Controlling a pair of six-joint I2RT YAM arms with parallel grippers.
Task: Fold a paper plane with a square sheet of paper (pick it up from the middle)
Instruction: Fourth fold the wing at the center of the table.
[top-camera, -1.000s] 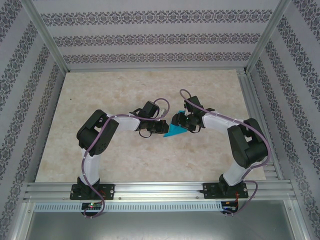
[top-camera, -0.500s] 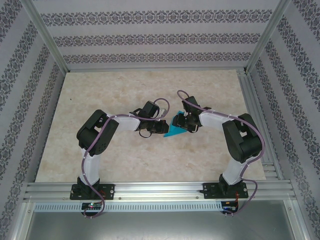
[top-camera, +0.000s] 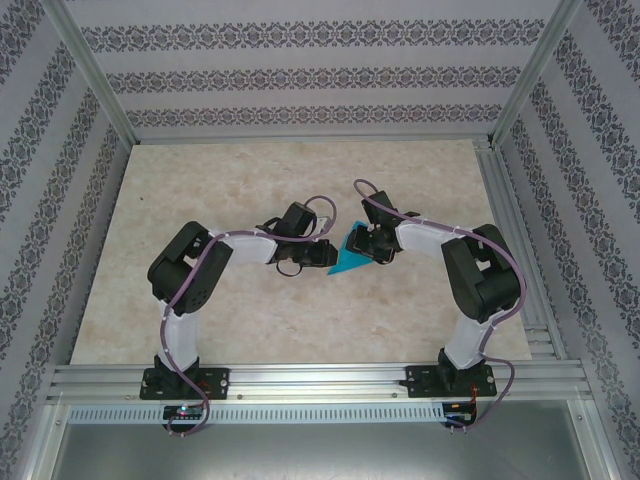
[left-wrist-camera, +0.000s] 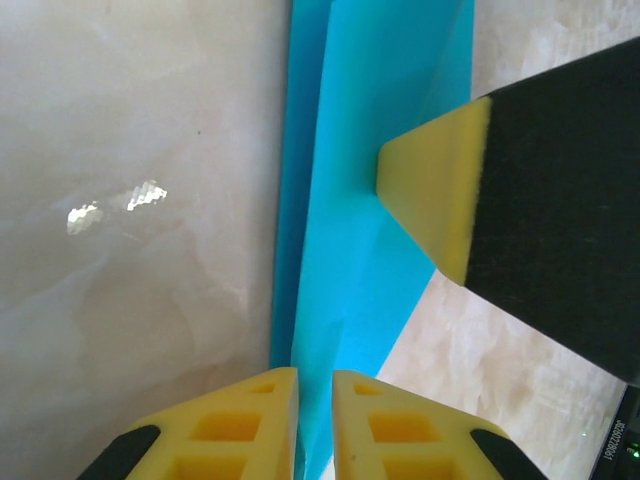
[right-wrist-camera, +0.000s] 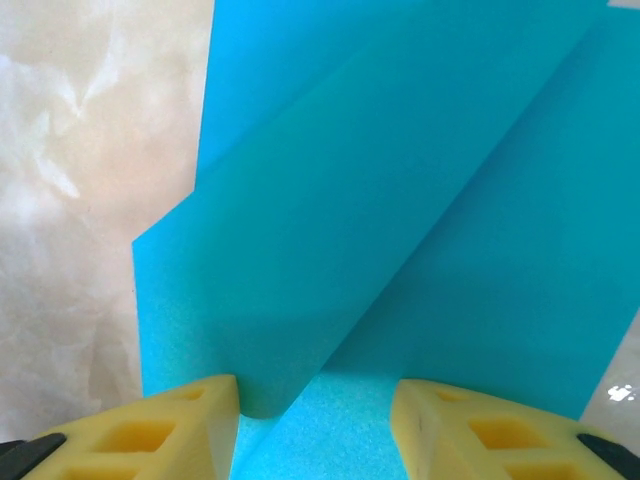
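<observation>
1. The paper (top-camera: 348, 262), creased to a narrow pointed form, lies on the bench (top-camera: 200, 180) midway between the arms. Both tools are at it, from opposite sides.
2. Left tool (left-wrist-camera: 315, 385): the fingers are nearly together, with the paper's folded edge in the slit between them. I cannot tell whether they bite it or merely flank it.
3. Right tool (right-wrist-camera: 318, 395): the fingers are apart, astride a raised flap.
4. The long crease runs straight ahead from the left tool, in line with its slit. In the left wrist view one right pad (left-wrist-camera: 430, 190) sits over the paper's wide face, beside that crease.
5. Judgement: the coming move turns on that axis, with the left tool steadying the near end while the right works the flap across it.
</observation>
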